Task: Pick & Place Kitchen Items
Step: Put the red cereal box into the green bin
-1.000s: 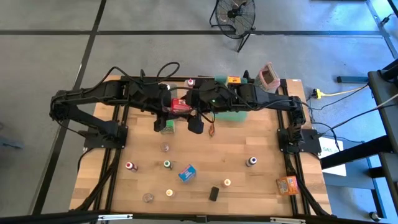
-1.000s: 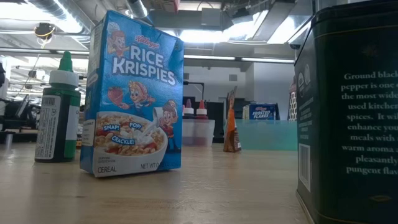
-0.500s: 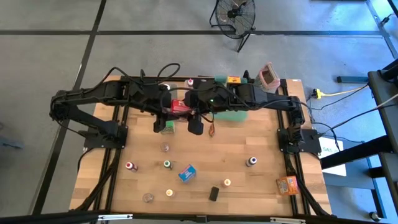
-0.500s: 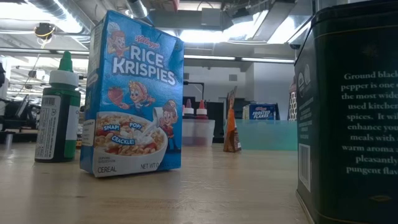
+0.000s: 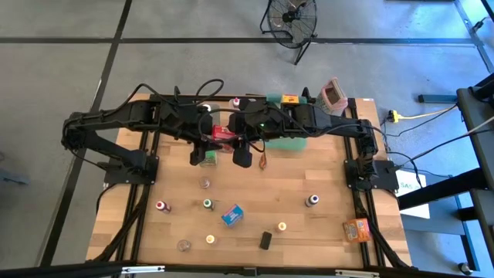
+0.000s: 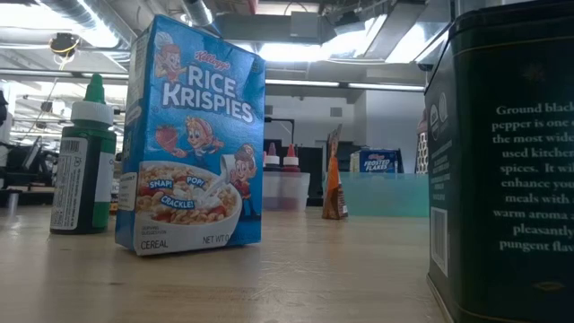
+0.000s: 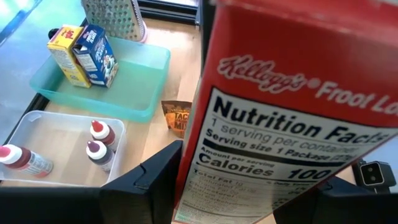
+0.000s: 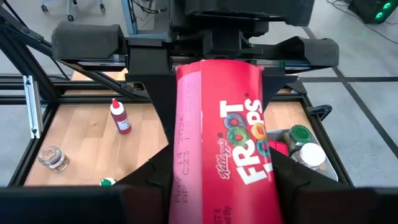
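Above the far middle of the table, a handover: red Froot Loops box sits between both pincers

Left pincer clamps the box; right pincer has its fingers on both sides too, though whether it grips firmly I cannot tell. Good practice: one side lets go only once the other is secure. Beyond lie the green tray with two boxes, the clear bin of bottles, and an orange packet on the wood; the arms crowd each other
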You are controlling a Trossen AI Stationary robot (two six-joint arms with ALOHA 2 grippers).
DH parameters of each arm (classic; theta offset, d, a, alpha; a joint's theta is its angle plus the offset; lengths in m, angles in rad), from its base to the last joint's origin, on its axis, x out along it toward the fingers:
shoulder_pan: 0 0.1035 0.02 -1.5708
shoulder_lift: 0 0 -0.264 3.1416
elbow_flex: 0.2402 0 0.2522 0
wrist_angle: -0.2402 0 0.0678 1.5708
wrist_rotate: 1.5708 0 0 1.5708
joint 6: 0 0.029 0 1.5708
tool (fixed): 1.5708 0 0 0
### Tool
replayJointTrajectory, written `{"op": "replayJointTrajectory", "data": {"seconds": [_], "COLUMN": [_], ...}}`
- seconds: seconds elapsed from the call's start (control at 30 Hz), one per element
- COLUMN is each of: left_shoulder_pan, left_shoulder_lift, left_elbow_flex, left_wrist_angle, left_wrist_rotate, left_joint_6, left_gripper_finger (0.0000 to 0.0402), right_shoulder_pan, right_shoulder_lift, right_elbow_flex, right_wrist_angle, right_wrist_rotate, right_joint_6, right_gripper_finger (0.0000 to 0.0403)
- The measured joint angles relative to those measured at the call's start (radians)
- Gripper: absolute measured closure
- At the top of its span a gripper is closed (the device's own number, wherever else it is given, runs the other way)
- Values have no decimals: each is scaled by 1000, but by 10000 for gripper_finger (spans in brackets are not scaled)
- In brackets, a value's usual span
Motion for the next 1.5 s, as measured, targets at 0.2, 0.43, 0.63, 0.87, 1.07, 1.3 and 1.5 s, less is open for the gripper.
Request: {"op": "replayJointTrajectory", "data": {"seconds": [0.2,0.43,0.63,0.87,1.07,1.3,1.5], "left_shoulder_pan": [0,1,1,0,0,0,0], "left_shoulder_lift": [0,0,0,0,-1,-1,0], "left_elbow_flex": [0,0,0,0,1,1,0], "left_wrist_angle": [1,5,6,12,16,23,22], "left_wrist_rotate": [3,3,1,8,10,11,4], "left_joint_6": [-2,9,12,14,13,2,10], "left_gripper_finger": [206,182,152,142,141,138,138], "right_shoulder_pan": [1,1,2,8,10,10,16], "right_shoulder_lift": [0,0,0,-4,-21,-31,-33], "right_elbow_flex": [0,0,0,0,0,0,1], "right_wrist_angle": [0,-1,-13,-18,-33,-50,-94], "right_wrist_rotate": [-3,-3,-7,-36,-34,-29,-23], "right_joint_6": [2,2,43,43,43,47,92], "right_gripper_finger": [253,253,254,255,255,255,255]}}
